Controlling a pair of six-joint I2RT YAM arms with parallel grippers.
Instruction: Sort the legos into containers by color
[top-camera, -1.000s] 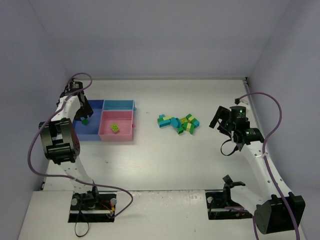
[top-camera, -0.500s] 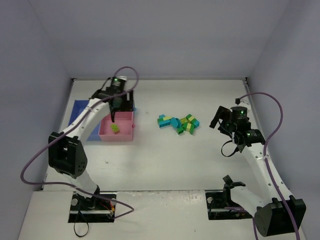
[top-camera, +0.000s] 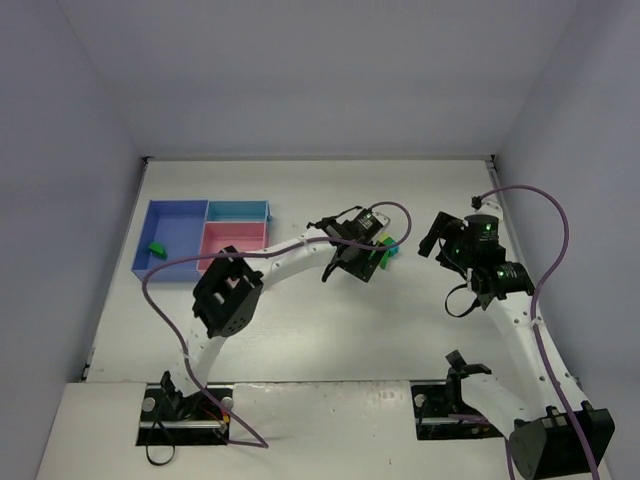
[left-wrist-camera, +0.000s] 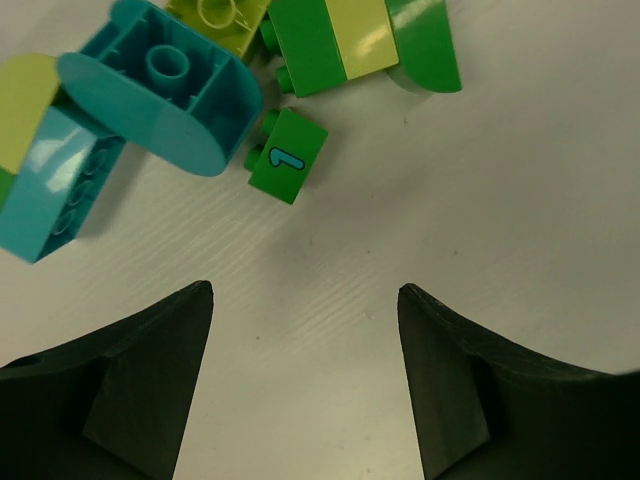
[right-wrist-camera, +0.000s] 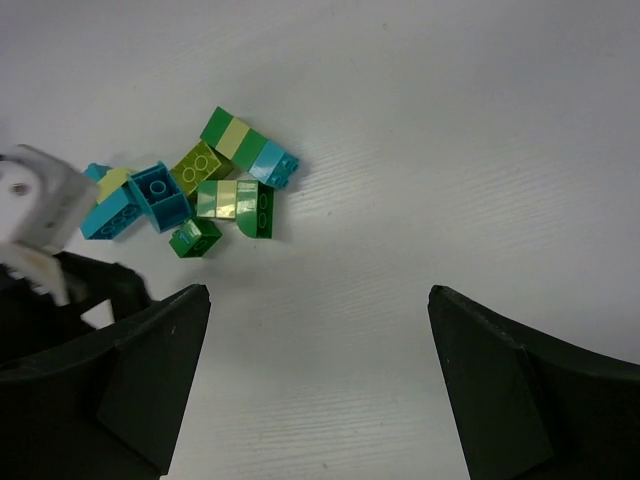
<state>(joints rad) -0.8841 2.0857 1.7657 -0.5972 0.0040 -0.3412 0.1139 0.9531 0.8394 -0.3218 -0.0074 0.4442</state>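
Several legos lie in a pile (right-wrist-camera: 215, 190) mid-table, in dark green, yellow-green and teal. My left gripper (left-wrist-camera: 305, 290) hangs open just short of the pile with bare table between its fingers. Closest ahead of it is a small dark green brick with a "1" (left-wrist-camera: 287, 155), next to a rounded teal brick (left-wrist-camera: 160, 95). From above, the left gripper (top-camera: 352, 268) covers most of the pile. My right gripper (right-wrist-camera: 318, 292) is open and empty, to the right of the pile. The containers sit at far left: a blue tray (top-camera: 170, 225) holding a dark green brick (top-camera: 157, 248), a pink tray (top-camera: 233, 238) and a light-blue tray (top-camera: 238, 210).
My left arm (top-camera: 290, 255) stretches across the pink tray's near corner to the pile, and its wrist shows at the left of the right wrist view. The right arm (top-camera: 500, 280) stands by the right wall. White walls close in the table.
The left gripper opened over the blue tray, leaving a dark green brick there. The left arm then swung right, across the trays to the pile. The right arm barely moved.
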